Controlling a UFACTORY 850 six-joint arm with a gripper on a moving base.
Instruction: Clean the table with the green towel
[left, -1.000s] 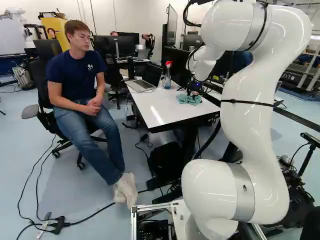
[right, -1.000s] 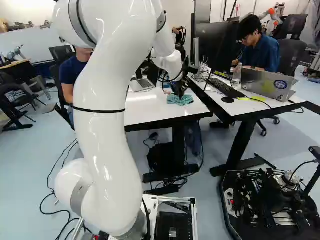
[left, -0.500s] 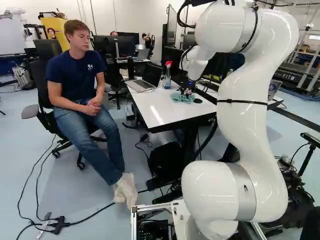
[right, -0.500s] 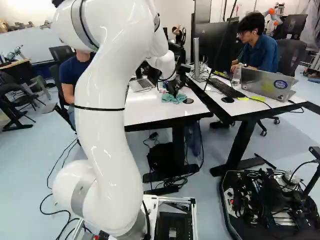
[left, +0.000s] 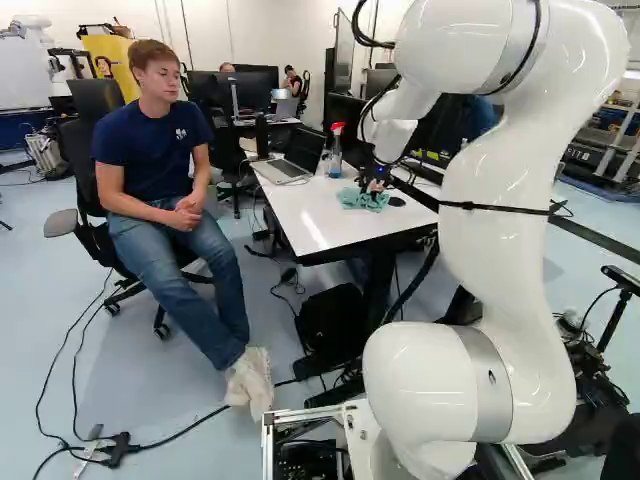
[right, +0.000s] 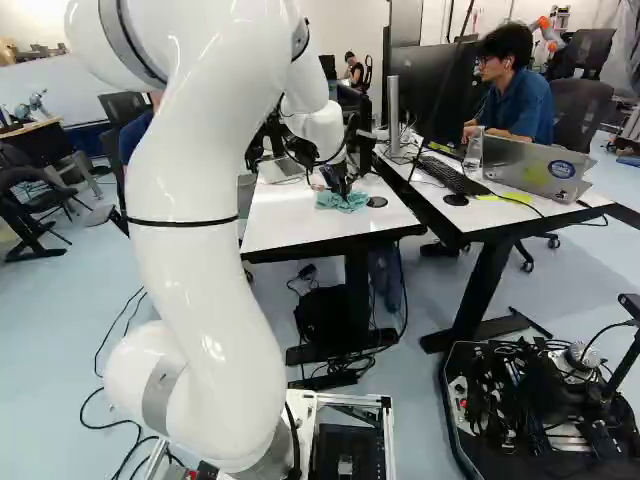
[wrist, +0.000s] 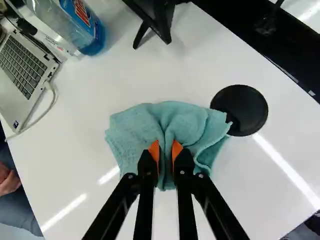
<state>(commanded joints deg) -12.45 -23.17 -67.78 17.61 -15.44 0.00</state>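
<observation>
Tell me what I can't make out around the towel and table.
- Wrist view: white table beneath the green towel, hidden by it.
- Wrist view: black disc's near edge, partly under the towel.
- Left base view: laptop's screen contents, too small.
- Both base views: arm's top, cut off.

Room light: bright, diffuse. Glare: pale streaks on the white bench (wrist: 75, 125) in the wrist view, small highlights on the arm (right: 200, 270). Shadows: soft, beneath the bench.

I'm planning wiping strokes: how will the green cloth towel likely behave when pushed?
The towel looks floppy: its folds bunch where the black gripper pinches it, so it may crumple. Its loose edges, spread on the white tabletop, could trail behind.
</observation>
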